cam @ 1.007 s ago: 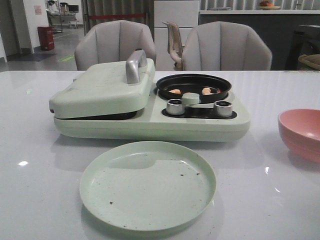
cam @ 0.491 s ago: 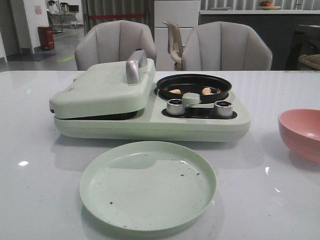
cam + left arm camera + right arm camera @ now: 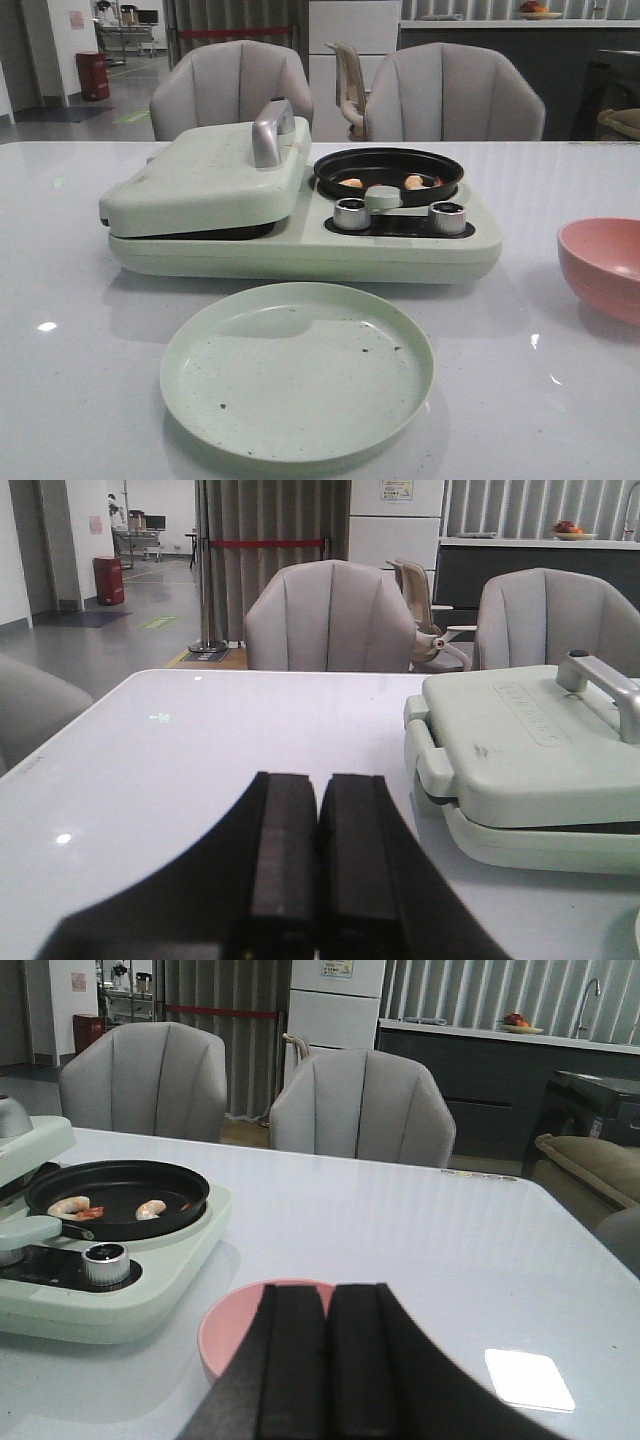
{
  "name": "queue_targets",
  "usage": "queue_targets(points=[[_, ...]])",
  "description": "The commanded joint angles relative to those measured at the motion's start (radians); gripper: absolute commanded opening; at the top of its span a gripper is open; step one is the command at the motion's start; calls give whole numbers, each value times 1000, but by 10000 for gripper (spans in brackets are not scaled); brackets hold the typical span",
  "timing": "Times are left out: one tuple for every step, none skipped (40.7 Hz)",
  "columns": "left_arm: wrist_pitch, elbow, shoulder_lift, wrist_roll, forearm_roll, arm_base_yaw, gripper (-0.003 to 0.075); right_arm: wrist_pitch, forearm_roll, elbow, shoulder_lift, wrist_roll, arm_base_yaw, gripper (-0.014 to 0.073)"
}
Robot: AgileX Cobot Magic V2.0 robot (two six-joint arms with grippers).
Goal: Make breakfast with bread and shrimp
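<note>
Here the shrimp (image 3: pixel 351 183) lie in the black pan (image 3: pixel 388 172) on the green cooker (image 3: pixel 300 245), well apart from the left gripper (image 3: pixel 318 855) and right gripper (image 3: pixel 328 1350), both closed on nothing. A white table (image 3: pixel 80 340) carries them; grey chairs (image 3: pixel 450 95) stand behind.
</note>
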Motion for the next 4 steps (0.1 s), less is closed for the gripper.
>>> queue_targets(points=[[-88, 20, -20, 3, -10, -1, 104, -93, 0, -1, -21, -10, -6, 34], [-88, 20, -20, 3, -10, -1, 104, -93, 0, -1, -21, -10, -6, 34], [-88, 20, -20, 3, -10, -1, 104, -93, 0, -1, -21, -10, -6, 34], [-88, 20, -20, 3, -10, -1, 104, -93, 0, -1, -21, -10, -6, 34]])
